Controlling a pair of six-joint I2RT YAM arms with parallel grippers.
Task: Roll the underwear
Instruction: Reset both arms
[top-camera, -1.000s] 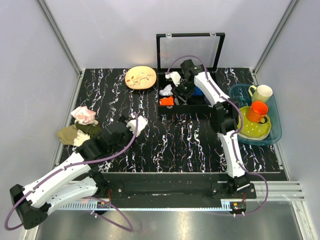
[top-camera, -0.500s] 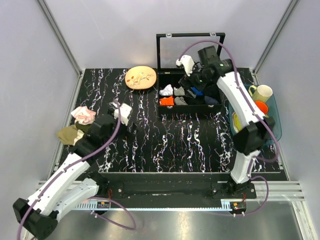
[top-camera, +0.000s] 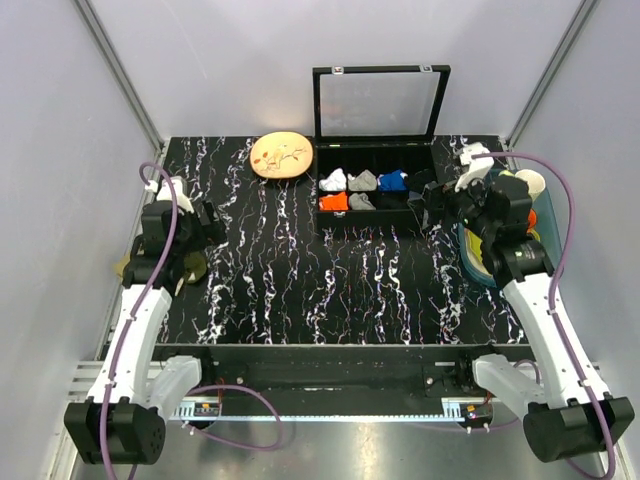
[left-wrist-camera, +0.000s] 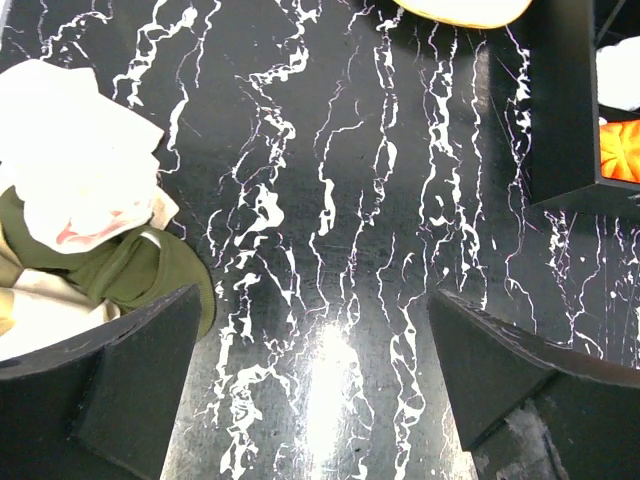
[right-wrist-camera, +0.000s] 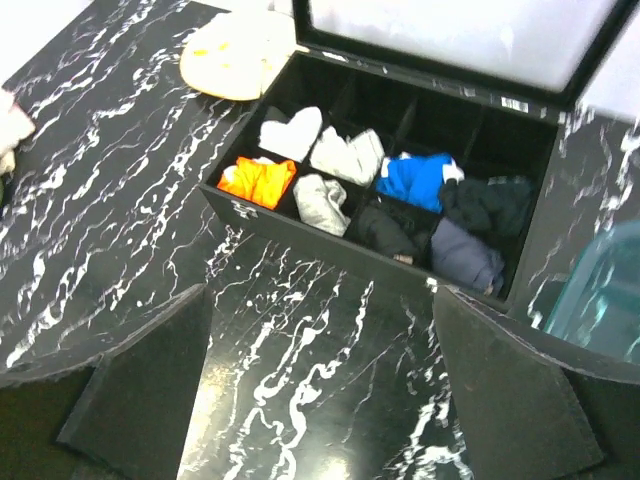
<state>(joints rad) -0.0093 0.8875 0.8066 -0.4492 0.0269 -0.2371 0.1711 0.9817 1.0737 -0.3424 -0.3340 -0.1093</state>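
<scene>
The fingers (left-wrist-camera: 130, 380) of the left gripper (left-wrist-camera: 313, 295) stand wide apart with nothing between them, hanging over the black marbled table (top-camera: 330, 280) near its left side. Just beside the left finger lies an olive-green cloth (left-wrist-camera: 140, 270), with a pink-and-white cloth (left-wrist-camera: 80, 170) resting partly on top of it. The right gripper (right-wrist-camera: 320, 292) is likewise spread and empty, above bare table in front of the black box (right-wrist-camera: 250, 215), whose lid (top-camera: 380, 100) stands upright at the back. The underwear (right-wrist-camera: 348, 155) sits bundled inside the box, in the middle row, second compartment from the left, between a white bundle (right-wrist-camera: 290, 130) and a blue bundle (right-wrist-camera: 415, 180). In front of the white one is an orange bundle (right-wrist-camera: 257, 178); other grey and dark bundles fill the rest of the front row. A tan plate (top-camera: 281, 155) lies just left of the box, and a blue-green tub (top-camera: 545, 270) holding cups sits at the table's right edge.
</scene>
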